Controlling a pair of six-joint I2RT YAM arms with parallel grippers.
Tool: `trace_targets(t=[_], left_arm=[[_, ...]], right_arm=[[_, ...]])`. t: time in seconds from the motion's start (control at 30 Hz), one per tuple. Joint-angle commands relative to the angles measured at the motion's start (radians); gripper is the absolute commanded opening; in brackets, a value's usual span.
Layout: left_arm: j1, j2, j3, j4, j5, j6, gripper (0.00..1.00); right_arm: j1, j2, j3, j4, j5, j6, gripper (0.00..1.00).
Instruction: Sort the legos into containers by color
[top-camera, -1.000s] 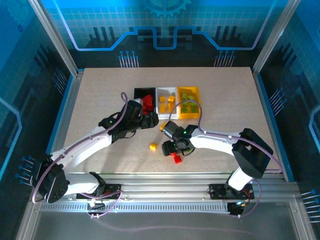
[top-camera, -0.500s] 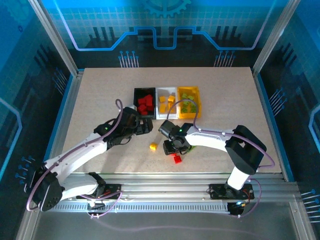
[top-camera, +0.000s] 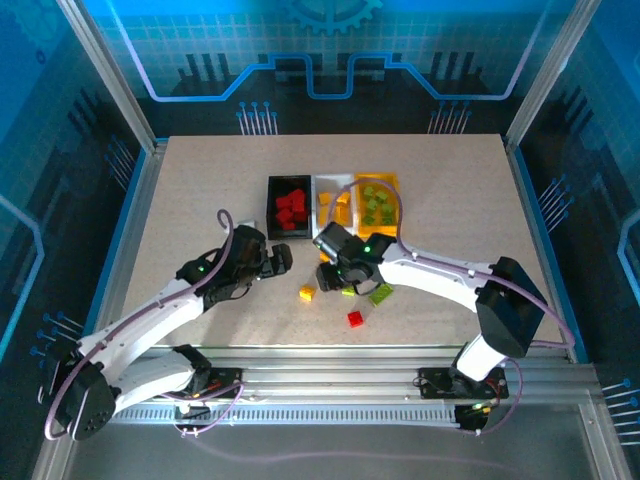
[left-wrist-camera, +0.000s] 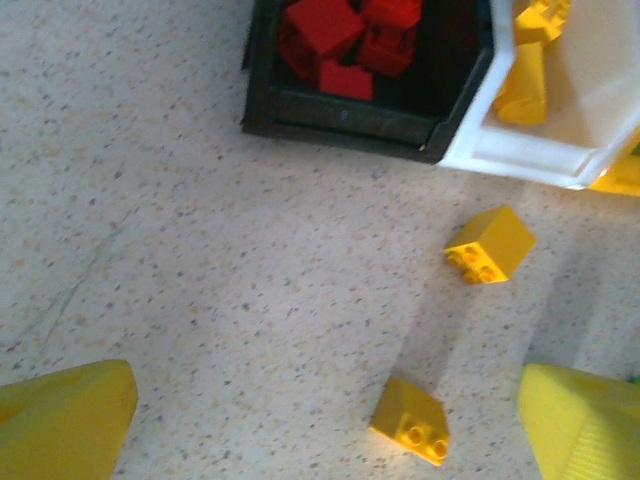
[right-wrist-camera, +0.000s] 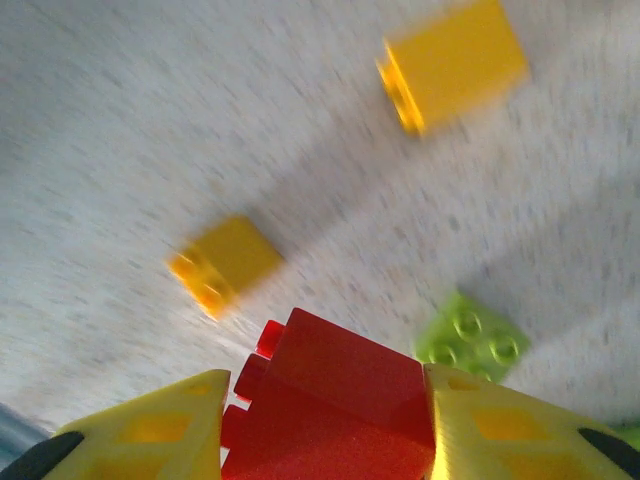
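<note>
A: Right claw (right-wrist-camera: 325, 440)?
B: Clenched on a red lego (right-wrist-camera: 335, 385), above the counter (right-wrist-camera: 120, 120), near a green lego (right-wrist-camera: 470, 340).
A: Left claw (left-wrist-camera: 320, 430)?
B: Released, empty, over two loose yellow legos (left-wrist-camera: 490, 245) near the black container (left-wrist-camera: 340, 118) and white container (left-wrist-camera: 520, 162).

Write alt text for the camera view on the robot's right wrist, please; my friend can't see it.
A red lego is clamped by the right gripper, between its two yellow fingers, at the bottom of a blurry picture. Beyond it, on a speckled table, lie two yellow legos and one green lego.
</note>
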Motion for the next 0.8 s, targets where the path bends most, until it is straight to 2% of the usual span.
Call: trace_targets(t=[0.0, 0.1, 0.33, 0.57, 0.6, 0.7, 0.77], left_arm=[[0.009, -0.054, -0.043, -0.038, -0.03, -0.038, 0.99], [0.013, -0.098, -0.072, -0.053, -0.03, -0.047, 0.99], [0.017, -0.132, -0.097, -0.079, -0.001, -0.062, 0.99], [0.019, -0.135, -0.106, -0.08, 0.02, -0.065, 0.99], [0.019, -0.135, -0.106, -0.079, 0.021, -0.062, 0.99], [0.02, -0.134, -0.106, -0.079, 0.021, -0.056, 0.99], [0.02, -0.134, -0.102, -0.074, 0.025, -0.054, 0.99]], right_arm=[[-0.042, 0.035, 0.115, 0.029, 0.02, -0.069, 0.37], [-0.083, 0.131, 0.242, 0.075, -0.004, -0.099, 0.38], [-0.162, 0.459, 0.627, 0.046, -0.045, -0.134, 0.38], [-0.19, 0.676, 0.907, 0.006, -0.099, -0.135, 0.4], [-0.19, 0.702, 0.946, -0.011, -0.116, -0.138, 0.43], [-0.189, 0.747, 1.019, -0.037, -0.148, -0.145, 0.61], [-0.189, 0.736, 1.022, -0.034, -0.148, -0.145, 0.65]])
